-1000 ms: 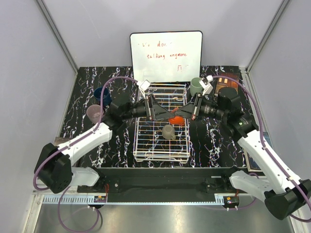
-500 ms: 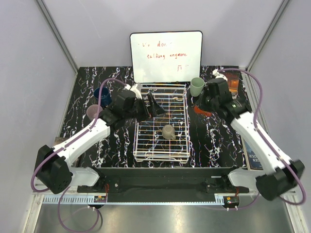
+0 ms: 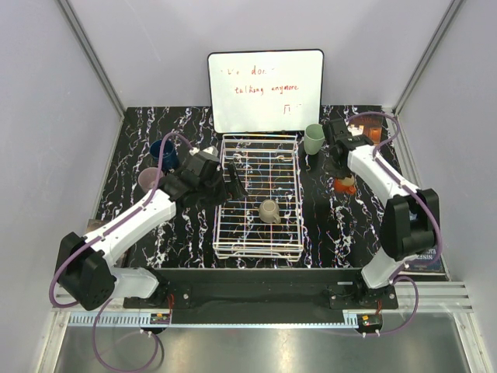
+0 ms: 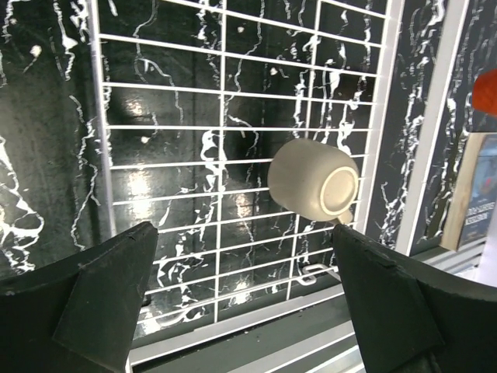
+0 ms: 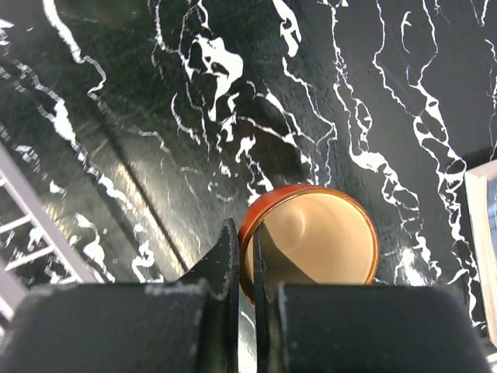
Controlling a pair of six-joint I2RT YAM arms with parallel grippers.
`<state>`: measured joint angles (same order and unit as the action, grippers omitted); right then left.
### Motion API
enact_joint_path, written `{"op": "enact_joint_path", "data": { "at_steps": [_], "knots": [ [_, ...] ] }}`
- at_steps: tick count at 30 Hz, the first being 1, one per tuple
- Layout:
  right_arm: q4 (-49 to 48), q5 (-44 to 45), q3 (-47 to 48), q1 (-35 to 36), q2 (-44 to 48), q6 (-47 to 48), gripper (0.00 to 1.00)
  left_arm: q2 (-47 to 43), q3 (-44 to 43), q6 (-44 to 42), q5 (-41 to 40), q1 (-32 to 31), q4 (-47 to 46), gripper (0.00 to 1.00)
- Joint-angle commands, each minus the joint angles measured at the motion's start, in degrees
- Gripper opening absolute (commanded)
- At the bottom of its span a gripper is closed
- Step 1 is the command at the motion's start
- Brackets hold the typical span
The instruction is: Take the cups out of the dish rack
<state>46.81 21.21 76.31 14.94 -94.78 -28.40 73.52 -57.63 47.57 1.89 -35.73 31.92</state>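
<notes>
From where I stand, the right pincer (image 3: pixel 342 179) is closed down to a sliver, its two black fingers (image 5: pixel 226 264) clamped on the near rim of the small orange-red glazed mug (image 5: pixel 311 249), one inside the wall and one outside. The mug sits mouth-up over the bench, off to the right of the white wire-grid dish rack (image 3: pixel 260 247) and clear of it. I cannot tell whether its base touches the surface. The left pincer (image 3: pixel 237 183) is spread wide and grips nothing, hovering over the left side of the rack. Its own wrist camera shows the fingers (image 4: pixel 101 291) far apart, and between them the taupe grey-brown mug (image 4: pixel 314 184) inside the rack with its ringed base turned to the lens. That view also catches a booklet (image 4: pixel 474 194) beyond the rack's far side. Only the overhead view shows the other mugs out on the bench: the pale mint green mug (image 3: pixel 314 138) by the rack's far right corner, the dark blue mug (image 3: pixel 163 151) and the pale pink-lilac mug (image 3: pixel 149 180) well to the left. The black, white-veined marble-look bench (image 3: pixel 334 225) is enclosed by pale grey walls (image 3: pixel 46 93), and a whiteboard with red writing (image 3: pixel 265 89) leans at the back.
</notes>
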Motion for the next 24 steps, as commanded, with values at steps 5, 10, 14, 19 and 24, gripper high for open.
{"op": "enact_joint_path", "data": {
  "at_steps": [5,10,14,19,24],
  "knots": [
    [-4.26,3.84,1.73,-0.17,-6.73,-1.39,0.0,-1.71,-1.96,-1.87,-1.71,0.13,1.3,0.99],
    [-7.16,3.13,1.56,-0.26,-8.75,-1.65,0.0,-1.01,-1.7,-2.22,-1.45,0.13,1.3,0.99],
    [-8.13,3.31,1.38,-0.17,-10.68,-1.92,0.0,-0.22,-1.88,-2.57,-1.1,0.13,1.21,0.99],
    [-10.85,3.75,-0.72,-0.17,-12.53,-2.44,0.0,1.01,-2.4,-2.92,-0.66,0.13,1.13,0.99],
    [-10.95,2.35,-0.38,-0.09,-15.08,-2.8,0.0,1.98,-2.4,-3.27,0.22,0.13,1.21,0.99]
  ]
}}
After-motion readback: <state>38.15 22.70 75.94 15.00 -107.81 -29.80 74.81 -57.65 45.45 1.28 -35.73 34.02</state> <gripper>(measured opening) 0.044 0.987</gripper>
